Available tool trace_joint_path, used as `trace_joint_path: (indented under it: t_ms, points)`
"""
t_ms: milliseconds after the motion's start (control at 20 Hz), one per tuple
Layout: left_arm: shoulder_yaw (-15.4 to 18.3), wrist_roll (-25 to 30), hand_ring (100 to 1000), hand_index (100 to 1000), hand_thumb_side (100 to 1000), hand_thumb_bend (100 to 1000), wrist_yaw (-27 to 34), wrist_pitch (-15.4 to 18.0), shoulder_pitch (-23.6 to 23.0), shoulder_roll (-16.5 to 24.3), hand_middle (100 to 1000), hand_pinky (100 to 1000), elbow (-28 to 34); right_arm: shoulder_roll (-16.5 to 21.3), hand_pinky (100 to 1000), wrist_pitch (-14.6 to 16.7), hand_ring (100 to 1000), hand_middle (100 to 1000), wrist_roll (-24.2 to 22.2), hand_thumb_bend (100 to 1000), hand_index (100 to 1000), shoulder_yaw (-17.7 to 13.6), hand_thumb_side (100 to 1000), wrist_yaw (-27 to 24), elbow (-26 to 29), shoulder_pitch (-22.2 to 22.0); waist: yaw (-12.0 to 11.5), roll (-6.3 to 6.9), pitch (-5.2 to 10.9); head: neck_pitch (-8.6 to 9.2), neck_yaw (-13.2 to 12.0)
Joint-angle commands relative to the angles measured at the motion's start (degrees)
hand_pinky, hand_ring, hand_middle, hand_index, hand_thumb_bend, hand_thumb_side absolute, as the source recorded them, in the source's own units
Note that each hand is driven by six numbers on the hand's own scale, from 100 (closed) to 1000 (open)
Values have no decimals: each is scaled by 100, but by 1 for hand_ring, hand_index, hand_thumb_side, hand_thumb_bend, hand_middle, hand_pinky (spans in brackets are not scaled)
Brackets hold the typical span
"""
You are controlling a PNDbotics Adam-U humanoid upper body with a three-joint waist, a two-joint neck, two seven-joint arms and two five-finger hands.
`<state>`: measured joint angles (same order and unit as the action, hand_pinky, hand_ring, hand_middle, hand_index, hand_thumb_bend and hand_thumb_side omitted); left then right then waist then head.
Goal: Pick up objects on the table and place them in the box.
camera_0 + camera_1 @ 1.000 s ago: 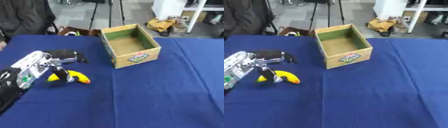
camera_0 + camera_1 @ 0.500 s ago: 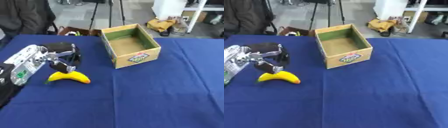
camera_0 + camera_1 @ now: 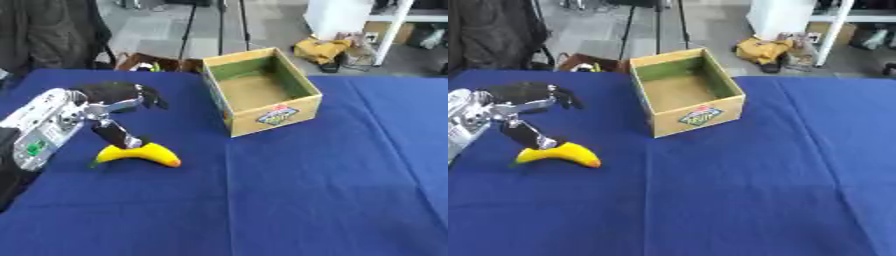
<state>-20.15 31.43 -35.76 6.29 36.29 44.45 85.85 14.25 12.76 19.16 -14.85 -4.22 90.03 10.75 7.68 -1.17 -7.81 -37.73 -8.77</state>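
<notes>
Left hand (image 3: 105, 107) now higher (box (image 3: 262, 93) unfilled)

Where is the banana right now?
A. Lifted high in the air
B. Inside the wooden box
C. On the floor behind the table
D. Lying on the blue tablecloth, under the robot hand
D: the banana lies on the blue tablecloth beneath the left robot hand; the box holds nothing.

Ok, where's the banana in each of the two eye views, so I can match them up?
Left eye view: the banana lies left of centre on the blue cloth, under the left robot hand.
Right eye view: the same banana, nearer the left edge.
Shared landmark: the open box, up and to the right of it.
</notes>
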Motion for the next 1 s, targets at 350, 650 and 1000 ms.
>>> trace_joint_path:
  t_ms: [350,650,1000]
  points:
    - [90,447,766,890,100,242,283,-9,88,228,779,787,-253,163,727,9,677,674,10,100,764,-48,693,-25,53,47,4,9,79,-27,-30]
    - [-13,988,765,897,100,223,503,-1,213,218,783,796,-730,168,726,8,677,674,10,100,764,-49,693,-25,50,42,12,14,82,-42,-42]
    - [-167,1248,763,896,100,219,560,40,405,105,782,794,-1188,167,726,10,677,674,4,100,764,-46,693,-28,49,41,12,19,87,-53,-51]
